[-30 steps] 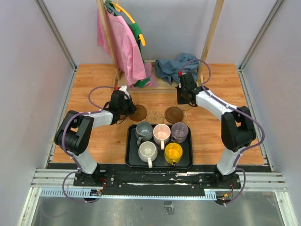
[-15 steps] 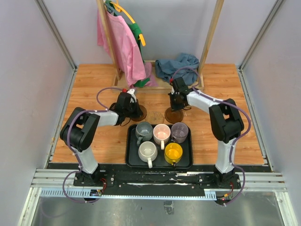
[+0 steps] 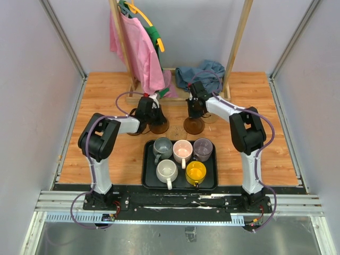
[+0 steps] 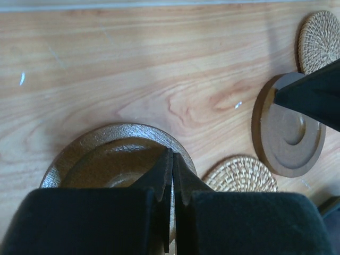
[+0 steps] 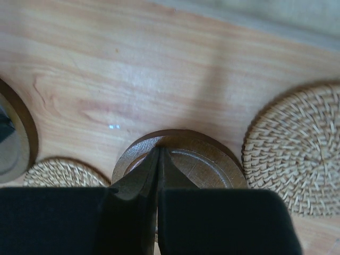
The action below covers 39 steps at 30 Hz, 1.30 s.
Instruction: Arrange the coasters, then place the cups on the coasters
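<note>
Three dark brown coasters lie behind the tray: one [image 3: 159,127] under my left gripper [image 3: 152,116], one under my right gripper [image 3: 194,109], the third partly hidden at the left. In the left wrist view my left gripper [image 4: 172,157] is shut, its tips over the dark coaster [image 4: 114,154]. The right wrist view has my right gripper [image 5: 158,151] shut, tips on its dark coaster [image 5: 212,159]. A tan woven coaster [image 4: 241,174] lies between the two right-hand dark ones; another [image 5: 295,149] lies to the right. The cups stand in the black tray [image 3: 213,179]: grey [image 3: 162,146], pink [image 3: 183,150], lavender [image 3: 203,147], white [image 3: 167,171], yellow [image 3: 196,172].
A wooden rack [image 3: 236,45] stands at the back with a pink garment [image 3: 135,50] and a green one on it. A blue cloth [image 3: 199,74] lies at its foot, just behind my right gripper. Walls close in the wooden table [image 3: 106,154] on the left and right.
Both grippers have swung inward toward the middle of the table and now sit over the dark coasters. The coasters have barely shifted; the cups have not moved.
</note>
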{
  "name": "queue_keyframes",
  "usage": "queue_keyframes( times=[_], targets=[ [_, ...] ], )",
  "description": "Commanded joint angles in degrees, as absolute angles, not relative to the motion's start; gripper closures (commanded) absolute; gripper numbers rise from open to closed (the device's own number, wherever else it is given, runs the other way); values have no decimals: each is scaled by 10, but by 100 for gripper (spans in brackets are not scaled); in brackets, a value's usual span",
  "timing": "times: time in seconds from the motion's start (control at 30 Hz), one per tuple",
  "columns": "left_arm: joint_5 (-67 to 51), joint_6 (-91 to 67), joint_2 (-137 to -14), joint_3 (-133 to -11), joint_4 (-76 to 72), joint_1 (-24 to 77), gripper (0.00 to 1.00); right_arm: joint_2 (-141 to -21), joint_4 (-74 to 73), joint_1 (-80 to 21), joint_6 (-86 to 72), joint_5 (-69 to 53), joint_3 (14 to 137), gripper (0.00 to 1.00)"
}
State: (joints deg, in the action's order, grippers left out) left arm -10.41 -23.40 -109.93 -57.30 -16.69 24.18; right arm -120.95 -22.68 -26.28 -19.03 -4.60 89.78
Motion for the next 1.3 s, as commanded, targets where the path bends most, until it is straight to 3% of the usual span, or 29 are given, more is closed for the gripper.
queue_keyframes(
  times=[0.0, 0.4, 1.27],
  targets=[
    [-112, -227, -1149, -598, -120, 245, 100, -1273, -265, -247, -195, -15, 923, 99],
    [-102, -217, -1200, -702, -110, 245, 99, -1269, -265, -203, -193, 20, 946, 99],
    [-45, -213, -1167, -686, -143, 246, 100, -1146, -259, -183, -201, 28, 757, 99]
  ],
)
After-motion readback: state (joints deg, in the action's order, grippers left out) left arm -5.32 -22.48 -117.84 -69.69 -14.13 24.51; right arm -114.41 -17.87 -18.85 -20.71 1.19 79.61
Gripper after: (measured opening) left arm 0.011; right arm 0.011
